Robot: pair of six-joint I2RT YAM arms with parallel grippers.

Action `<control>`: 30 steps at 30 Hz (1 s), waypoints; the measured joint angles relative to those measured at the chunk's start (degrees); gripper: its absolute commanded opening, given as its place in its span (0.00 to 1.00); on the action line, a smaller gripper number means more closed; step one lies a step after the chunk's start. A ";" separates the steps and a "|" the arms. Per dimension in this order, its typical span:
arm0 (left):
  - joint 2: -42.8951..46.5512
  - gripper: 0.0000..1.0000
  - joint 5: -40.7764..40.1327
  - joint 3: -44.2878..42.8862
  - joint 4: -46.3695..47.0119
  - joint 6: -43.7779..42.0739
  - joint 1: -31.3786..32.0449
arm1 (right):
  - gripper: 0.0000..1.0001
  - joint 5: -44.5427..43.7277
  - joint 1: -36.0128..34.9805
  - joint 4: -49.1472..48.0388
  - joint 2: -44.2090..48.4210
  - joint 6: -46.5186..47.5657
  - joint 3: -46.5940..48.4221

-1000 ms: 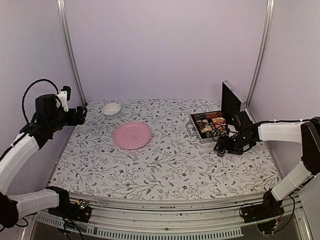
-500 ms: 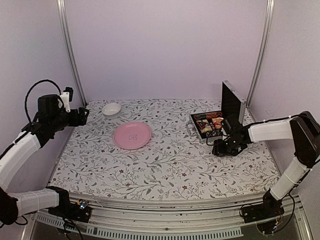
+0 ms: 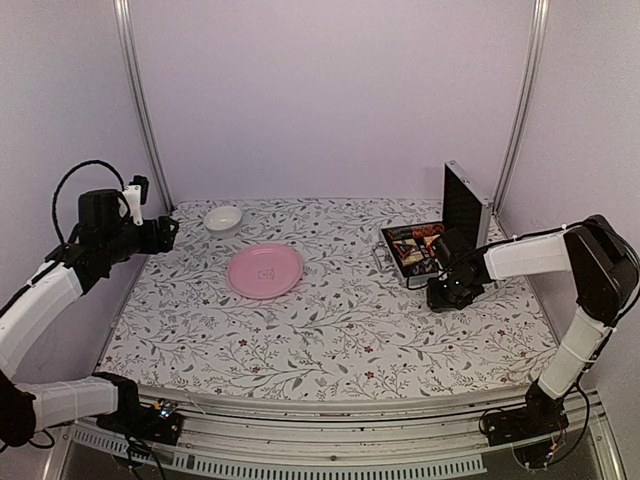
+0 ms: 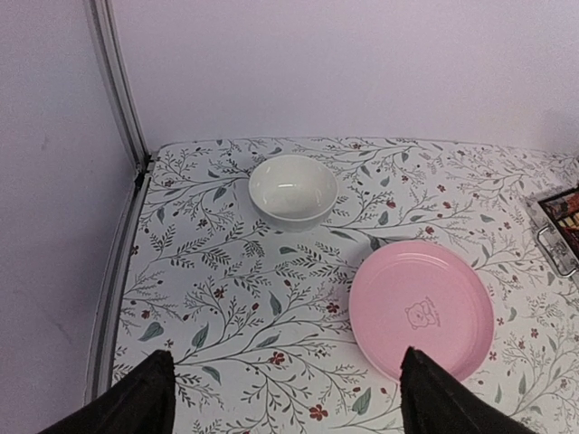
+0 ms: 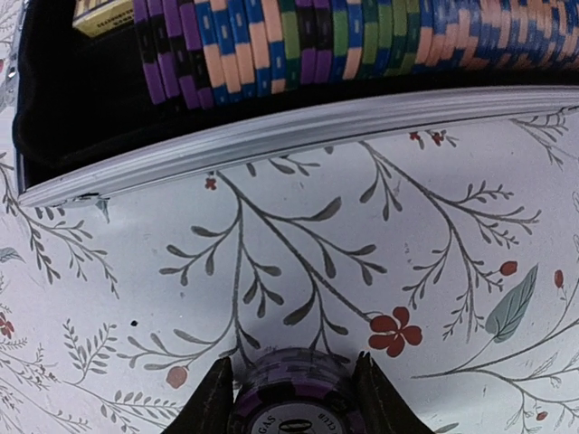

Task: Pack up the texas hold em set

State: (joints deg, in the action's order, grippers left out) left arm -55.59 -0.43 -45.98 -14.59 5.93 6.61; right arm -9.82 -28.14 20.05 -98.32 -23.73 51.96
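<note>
The silver case (image 3: 392, 252) lies open at the back right of the table, its lid (image 3: 462, 205) standing upright. Rows of poker chips (image 5: 298, 36) and a card deck (image 5: 104, 11) fill its black lining behind the metal rim (image 5: 271, 127). A small purple chip stack (image 5: 289, 398) stands on the table just in front of the case. My right gripper (image 5: 291, 362) is shut on it, one finger against each side. That gripper (image 3: 440, 293) sits low by the case's near edge. My left gripper (image 4: 285, 360) hangs open and empty above the far left of the table (image 3: 165, 232).
A pink plate (image 3: 265, 270) lies mid-table and shows in the left wrist view (image 4: 422, 309). A small white bowl (image 3: 223, 218) sits behind it near the back left corner (image 4: 292, 188). Metal posts and walls bound the flowered table.
My right gripper has drawn in toward the case's front edge and its fingers have closed from wide apart onto the purple chip stack. The left arm has barely shifted.
</note>
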 measured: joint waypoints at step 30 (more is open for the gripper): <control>-34.69 0.78 39.56 -1.18 39.89 51.28 38.80 | 0.29 12.70 -30.42 -13.64 14.45 20.57 4.39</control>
State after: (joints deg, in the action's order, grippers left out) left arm -90.28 39.13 -47.16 25.30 57.21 45.41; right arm 2.87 -58.57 6.42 -83.88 -3.16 56.36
